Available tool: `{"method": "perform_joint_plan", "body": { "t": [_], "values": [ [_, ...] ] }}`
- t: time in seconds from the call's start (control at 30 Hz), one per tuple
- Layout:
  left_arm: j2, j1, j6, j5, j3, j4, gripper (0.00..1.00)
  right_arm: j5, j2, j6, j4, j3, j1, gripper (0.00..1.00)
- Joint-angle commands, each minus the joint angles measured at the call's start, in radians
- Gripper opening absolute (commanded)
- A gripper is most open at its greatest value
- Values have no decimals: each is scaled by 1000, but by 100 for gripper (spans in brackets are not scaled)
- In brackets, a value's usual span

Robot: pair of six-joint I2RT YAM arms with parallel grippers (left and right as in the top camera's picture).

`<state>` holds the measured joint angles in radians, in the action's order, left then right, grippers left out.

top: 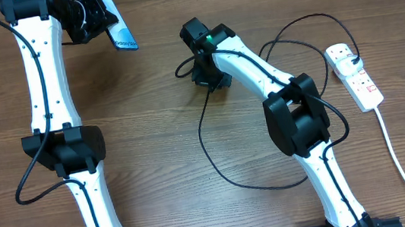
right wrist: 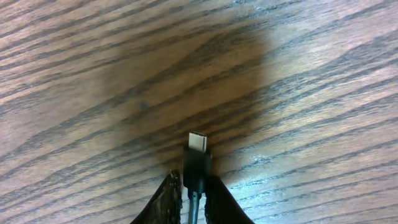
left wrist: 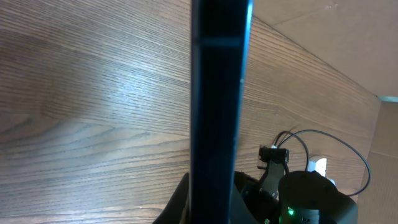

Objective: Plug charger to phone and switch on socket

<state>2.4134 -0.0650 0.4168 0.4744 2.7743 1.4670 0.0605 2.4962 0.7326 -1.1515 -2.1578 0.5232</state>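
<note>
My left gripper at the top left is shut on the phone, holding it tilted above the table. In the left wrist view the phone shows edge-on as a dark vertical bar. My right gripper near the table's middle is shut on the charger's black connector, whose metal tip sticks out beyond the fingertips over bare wood. The black charger cable loops across the table to a white plug on the socket, a white power strip at the right.
The socket's thick white cord runs down to the front right edge. The cable loop lies between the two arms' bases. A pale surface borders the table's far edge.
</note>
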Motion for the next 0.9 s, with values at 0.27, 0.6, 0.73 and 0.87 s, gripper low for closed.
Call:
{"method": "perform_joint_plan", "body": {
  "t": [0.27,0.6,0.73,0.87],
  "values": [
    [-33,3,-2,24,22,-5,4,13,51,-5,5,-2,-3,7],
    [-33,3,-1,24,22,-5,4,5,50,-9,-71,-96,-4,4],
    [-33,3,-1,24,22,-5,4,-16,49,-43,-97,-140,-4,4],
    [-33,3,-2,24,22,-5,4,-48,29,-54,-103,-157,-7,4]
  ]
}}
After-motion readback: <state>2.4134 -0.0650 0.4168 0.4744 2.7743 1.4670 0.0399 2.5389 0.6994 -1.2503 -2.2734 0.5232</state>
